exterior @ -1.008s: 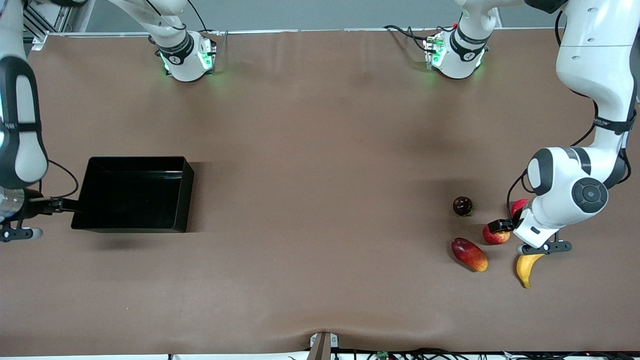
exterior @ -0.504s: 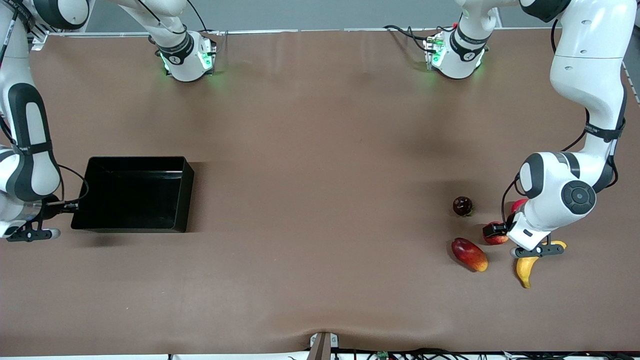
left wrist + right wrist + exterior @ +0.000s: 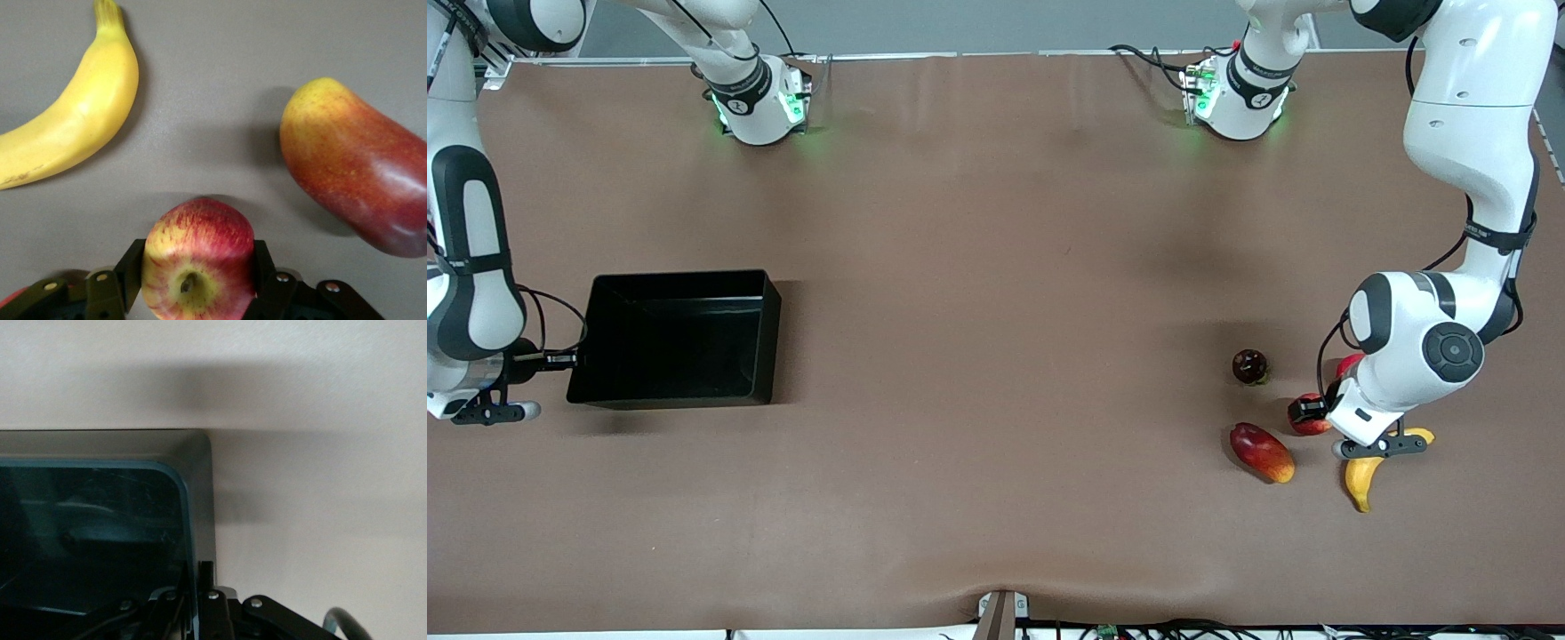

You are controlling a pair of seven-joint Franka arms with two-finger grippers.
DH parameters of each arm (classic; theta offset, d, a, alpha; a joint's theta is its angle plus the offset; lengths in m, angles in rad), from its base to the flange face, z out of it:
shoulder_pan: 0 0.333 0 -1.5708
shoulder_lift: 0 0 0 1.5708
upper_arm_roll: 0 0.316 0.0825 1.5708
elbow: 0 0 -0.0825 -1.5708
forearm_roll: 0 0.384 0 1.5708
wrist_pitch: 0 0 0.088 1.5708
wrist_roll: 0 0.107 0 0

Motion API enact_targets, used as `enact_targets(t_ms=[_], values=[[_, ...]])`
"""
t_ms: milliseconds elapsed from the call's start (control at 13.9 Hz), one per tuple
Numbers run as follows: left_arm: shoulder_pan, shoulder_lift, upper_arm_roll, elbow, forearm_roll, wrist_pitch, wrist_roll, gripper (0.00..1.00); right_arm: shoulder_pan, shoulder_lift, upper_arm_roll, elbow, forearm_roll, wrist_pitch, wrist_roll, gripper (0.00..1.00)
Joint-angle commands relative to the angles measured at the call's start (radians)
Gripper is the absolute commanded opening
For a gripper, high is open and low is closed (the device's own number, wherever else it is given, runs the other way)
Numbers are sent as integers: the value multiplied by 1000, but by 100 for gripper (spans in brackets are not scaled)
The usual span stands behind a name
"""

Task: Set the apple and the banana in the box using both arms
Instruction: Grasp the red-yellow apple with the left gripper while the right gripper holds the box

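My two glossy white jointed arms (image 3: 1449, 338) carry dark grey joint bands, thin black cables, green-lit bases and black screw-studded pincers.

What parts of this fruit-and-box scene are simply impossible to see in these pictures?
- Smooth red fruit: front view, mostly covered by the left arm.
- Banana: front view, its middle crossed by the left gripper's camera bracket; left wrist view, one end cut off by the edge.
- Apple: left wrist view, its lower part cut off by the edge.
- Box: right wrist view, only one corner shows.
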Motion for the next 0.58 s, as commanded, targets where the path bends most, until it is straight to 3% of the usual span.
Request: enact_targets(t_ms=[0, 360, 504], values=[[3, -69, -2, -6, 20, -36, 10, 0, 12, -16, 25, 109, 53, -201, 17, 0], [1, -197, -6, -3, 19, -242, 0, 0, 146, -18, 26, 129, 196, -292, 185, 0], [0, -230, -9, -3, 8, -286, -4, 0, 238, -26, 26, 128, 208, -309, 206, 0]])
